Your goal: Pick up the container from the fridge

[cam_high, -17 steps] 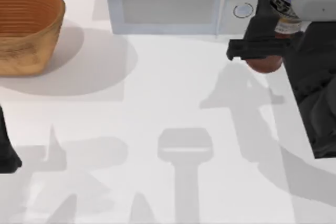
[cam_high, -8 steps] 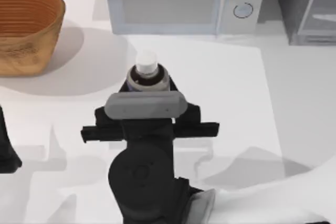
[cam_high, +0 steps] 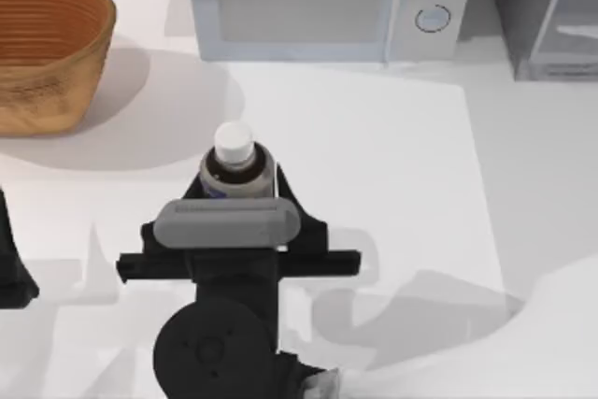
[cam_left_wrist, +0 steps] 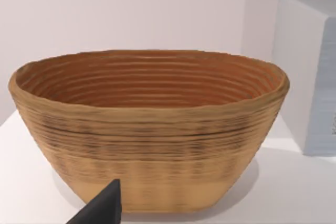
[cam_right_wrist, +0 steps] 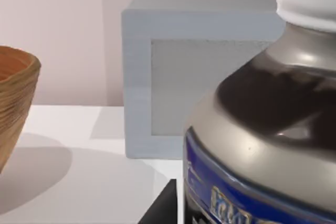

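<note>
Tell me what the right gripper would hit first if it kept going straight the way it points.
Holding the container, the right gripper points toward the microwave. Bare table lies between, so the microwave's front probably comes first, though depth is unclear.

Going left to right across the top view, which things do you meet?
Left claw at the left edge → basket → container, gripped by the right claw → microwave → fridge at the right edge.
</note>
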Controlling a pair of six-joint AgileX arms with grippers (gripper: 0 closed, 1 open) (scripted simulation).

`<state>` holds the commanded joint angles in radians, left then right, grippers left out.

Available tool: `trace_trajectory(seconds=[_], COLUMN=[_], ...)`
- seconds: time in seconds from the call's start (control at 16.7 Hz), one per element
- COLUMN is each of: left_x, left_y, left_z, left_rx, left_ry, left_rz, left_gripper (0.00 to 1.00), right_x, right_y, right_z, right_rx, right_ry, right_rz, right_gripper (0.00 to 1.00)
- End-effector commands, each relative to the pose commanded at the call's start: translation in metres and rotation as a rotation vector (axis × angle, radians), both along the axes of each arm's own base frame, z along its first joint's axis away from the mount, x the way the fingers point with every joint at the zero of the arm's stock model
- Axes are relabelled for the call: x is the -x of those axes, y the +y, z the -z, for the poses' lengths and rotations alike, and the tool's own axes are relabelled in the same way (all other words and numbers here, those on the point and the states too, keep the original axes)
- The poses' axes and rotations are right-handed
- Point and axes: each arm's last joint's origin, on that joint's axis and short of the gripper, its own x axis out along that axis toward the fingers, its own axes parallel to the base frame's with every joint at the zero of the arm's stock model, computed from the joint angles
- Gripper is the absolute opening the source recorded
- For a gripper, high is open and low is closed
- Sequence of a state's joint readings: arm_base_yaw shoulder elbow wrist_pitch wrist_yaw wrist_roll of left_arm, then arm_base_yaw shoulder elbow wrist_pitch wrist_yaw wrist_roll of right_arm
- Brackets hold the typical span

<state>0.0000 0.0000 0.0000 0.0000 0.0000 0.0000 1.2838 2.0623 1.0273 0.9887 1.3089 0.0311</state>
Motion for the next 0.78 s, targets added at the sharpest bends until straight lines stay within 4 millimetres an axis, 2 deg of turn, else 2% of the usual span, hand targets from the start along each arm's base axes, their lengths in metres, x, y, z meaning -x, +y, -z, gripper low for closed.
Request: trace_trajectory(seconds=[0.12,0.48,0.72,0.78], left_x=[0.0,0.0,0.0,0.0], left_y=[0.0,0.0,0.0,0.0], left_z=[0.0,0.0,0.0,0.0], left_rx=[0.0,0.0,0.0,0.0], left_ry=[0.0,0.0,0.0,0.0], left_rz=[0.0,0.0,0.0,0.0], left_gripper=[1.0,1.0,1.0,1.0], right_x=[-0.005,-0.046,-0.049,-0.049], right_y=[0.0,0.002,0.002,0.002], right_z=[0.005,0.039,0.04,0.04], right_rx=[0.006,0.002,-0.004,-0.004], right_ry=[0.001,0.001,-0.002,-0.002], right_rz=[0.002,0.001,-0.001,-0.001], right_gripper=[0.0,0.0,0.0,0.08])
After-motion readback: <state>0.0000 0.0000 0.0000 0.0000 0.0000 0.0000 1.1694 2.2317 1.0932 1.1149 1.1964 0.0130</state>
